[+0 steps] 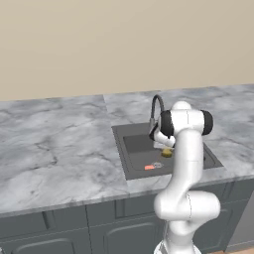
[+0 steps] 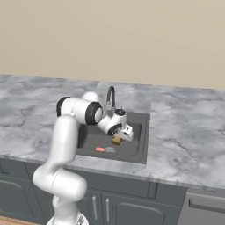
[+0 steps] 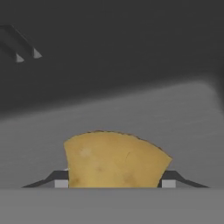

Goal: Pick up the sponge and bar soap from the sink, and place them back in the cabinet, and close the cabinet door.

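Grey marble worktop (image 1: 59,149) runs under a bare beige wall, with the dark rectangular sink (image 1: 136,141) set in it. My arm bends down into the basin, pincer (image 3: 114,183) pinching the mustard-yellow chunky sponge (image 3: 114,159) near its right side. Sponge pick-up seems in hand; next I judge a straight lift clear of the rim. The flat pink-red bar soap (image 1: 149,167) lies by the front edge.

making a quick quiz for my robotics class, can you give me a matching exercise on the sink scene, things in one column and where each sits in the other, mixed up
Things
1. mustard yellow-brown chunky sponge
2. flat pink-red bar soap
3. curved dark metal faucet
4. dark grey recessed sink

Places
A. rising at the back edge of the basin
B. set into the grey marble counter
C. between the two fingertips of the gripper
D. lying flat on the basin floor near the front wall, apart from the gripper

Pairs: 1-C, 2-D, 3-A, 4-B
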You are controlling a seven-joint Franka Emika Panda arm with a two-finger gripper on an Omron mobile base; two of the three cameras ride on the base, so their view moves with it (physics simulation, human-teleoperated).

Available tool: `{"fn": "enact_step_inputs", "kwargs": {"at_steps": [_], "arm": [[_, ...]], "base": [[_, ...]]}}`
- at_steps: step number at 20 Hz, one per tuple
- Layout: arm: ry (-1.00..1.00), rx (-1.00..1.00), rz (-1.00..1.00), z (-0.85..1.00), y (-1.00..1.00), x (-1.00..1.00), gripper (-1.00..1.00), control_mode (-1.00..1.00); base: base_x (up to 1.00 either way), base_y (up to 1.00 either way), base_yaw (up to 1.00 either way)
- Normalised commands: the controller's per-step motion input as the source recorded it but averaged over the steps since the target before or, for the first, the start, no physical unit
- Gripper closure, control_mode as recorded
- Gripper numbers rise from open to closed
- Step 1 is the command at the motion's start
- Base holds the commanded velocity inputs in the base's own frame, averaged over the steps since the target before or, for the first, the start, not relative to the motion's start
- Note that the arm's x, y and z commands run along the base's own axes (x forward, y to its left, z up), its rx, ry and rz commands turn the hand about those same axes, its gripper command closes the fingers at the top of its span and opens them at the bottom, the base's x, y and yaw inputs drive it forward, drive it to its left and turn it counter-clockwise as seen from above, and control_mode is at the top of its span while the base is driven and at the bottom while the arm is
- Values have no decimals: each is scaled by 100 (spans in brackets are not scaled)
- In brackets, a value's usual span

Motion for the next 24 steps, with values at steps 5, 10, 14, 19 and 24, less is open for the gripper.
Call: {"fn": "enact_step_inputs", "kwargs": {"at_steps": [5,10,14,19,24], "arm": [[-1,0,10,49,-2,-20,100,-100],[-3,0,11,46,0,-30,100,-100],[-4,0,10,44,0,-30,100,-100],[-1,0,9,45,0,-23,100,-100],[-2,0,6,55,0,-16,100,-100]], "base": [[0,0,0],[0,0,0],[0,0,0],[0,0,0],[0,0,0]]}}
